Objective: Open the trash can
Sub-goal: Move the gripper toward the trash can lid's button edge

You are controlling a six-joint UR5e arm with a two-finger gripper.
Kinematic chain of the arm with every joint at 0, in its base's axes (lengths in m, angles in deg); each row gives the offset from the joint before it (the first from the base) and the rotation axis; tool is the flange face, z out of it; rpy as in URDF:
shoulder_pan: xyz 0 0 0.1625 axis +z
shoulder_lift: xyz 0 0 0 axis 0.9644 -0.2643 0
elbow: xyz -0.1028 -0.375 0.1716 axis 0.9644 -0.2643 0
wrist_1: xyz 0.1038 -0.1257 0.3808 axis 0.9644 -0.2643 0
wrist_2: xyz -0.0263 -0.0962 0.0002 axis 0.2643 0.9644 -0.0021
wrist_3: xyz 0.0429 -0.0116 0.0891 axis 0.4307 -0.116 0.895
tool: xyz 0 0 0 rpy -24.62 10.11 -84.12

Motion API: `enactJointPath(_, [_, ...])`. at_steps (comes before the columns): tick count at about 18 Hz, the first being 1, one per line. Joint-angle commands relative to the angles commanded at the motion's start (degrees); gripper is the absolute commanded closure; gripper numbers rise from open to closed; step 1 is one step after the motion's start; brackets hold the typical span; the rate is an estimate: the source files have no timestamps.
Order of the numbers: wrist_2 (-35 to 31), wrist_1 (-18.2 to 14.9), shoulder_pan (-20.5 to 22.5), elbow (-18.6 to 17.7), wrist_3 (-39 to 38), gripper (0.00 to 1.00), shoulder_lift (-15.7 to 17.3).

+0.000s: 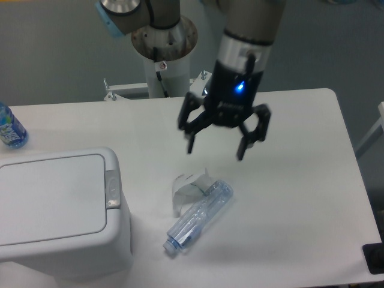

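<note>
On the white counter [300,180] the trash can [60,210] sits at the near left corner with its flat lid down, the small grey push-button [112,187] on the rim of its right side. The end effector [216,147] hangs above the counter's middle with fingers spread and holding nothing, well apart from the bin and over a clear bottle [198,219] lying on its side. To do this well, I judge it should travel left, clear of the bottle, and press one fingertip squarely down on the button.

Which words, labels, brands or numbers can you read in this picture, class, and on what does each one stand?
None can be read.
Blue-labelled bottle at the table's left edge: print too blurred.
Clear bottle lying on the table: no legible label.
Trash can and gripper: no text visible.
</note>
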Motion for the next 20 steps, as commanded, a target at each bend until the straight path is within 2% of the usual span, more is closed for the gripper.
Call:
enactJointPath(5, [0.0, 3.4, -4.0, 0.0, -0.9, 0.00, -2.7])
enactJointPath(14, [-0.1, 5.3, -6.9, -0.5, -1.2, 0.00, -3.9])
enactJointPath(20, [-0.1, 5.4, -7.7, -1.1, -1.4, 0.00, -4.1])
